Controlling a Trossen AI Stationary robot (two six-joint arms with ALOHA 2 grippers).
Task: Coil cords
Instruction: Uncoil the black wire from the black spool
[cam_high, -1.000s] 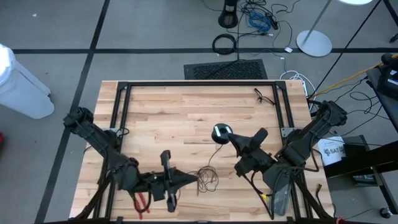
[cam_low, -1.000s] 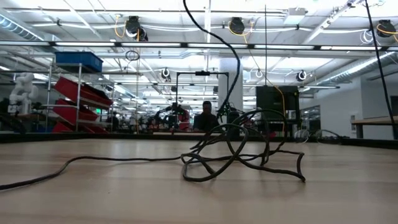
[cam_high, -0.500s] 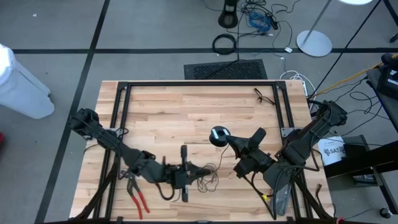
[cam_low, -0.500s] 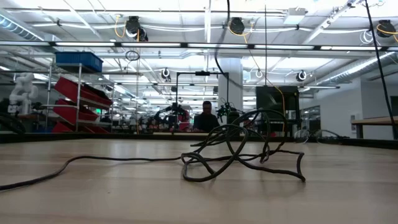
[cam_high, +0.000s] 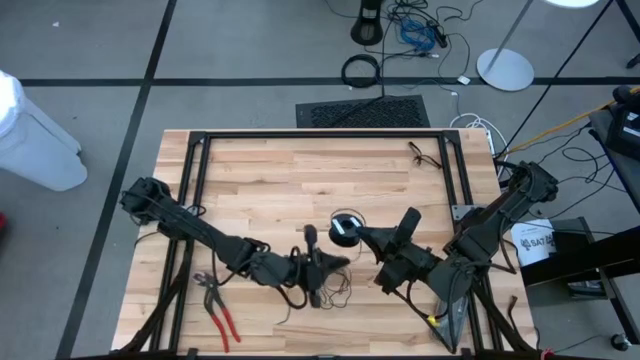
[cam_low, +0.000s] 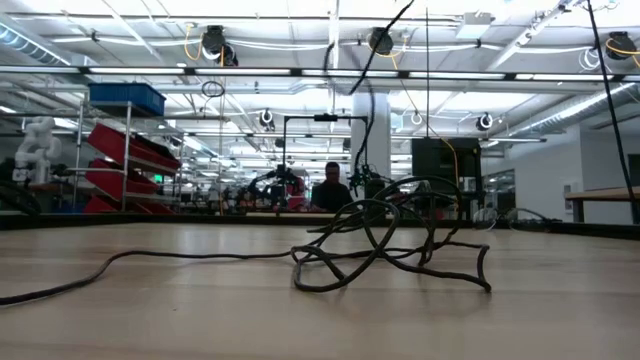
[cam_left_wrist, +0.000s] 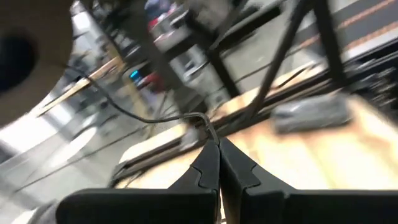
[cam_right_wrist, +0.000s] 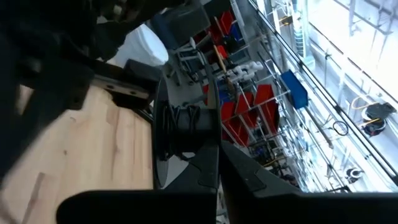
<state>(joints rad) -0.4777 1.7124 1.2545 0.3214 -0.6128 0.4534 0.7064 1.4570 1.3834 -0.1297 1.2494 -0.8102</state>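
Thin black cord (cam_low: 385, 245) lies loosely tangled on the wood, puck (cam_high: 343, 228) lifted.

Seen from directly above, two dark robot arms meet over the near half of a butcher-block table (cam_high: 300, 180). The left gripper (cam_high: 343, 262) reaches in from the table's left edge, its tip at the tangled loops of the thin black cord (cam_high: 335, 290), while the right gripper (cam_high: 362, 235) touches the small round puck (cam_high: 345, 228) just beyond. Red-handled pliers (cam_high: 218, 309) lie near the front left corner, and a short black wire (cam_high: 418, 154) sits by the far right of the black frame (cam_high: 320, 134). On the grey floor behind are a dark mat (cam_high: 362, 111), a thick black cable ring (cam_high: 361, 70) and a white lamp base (cam_high: 505, 69).
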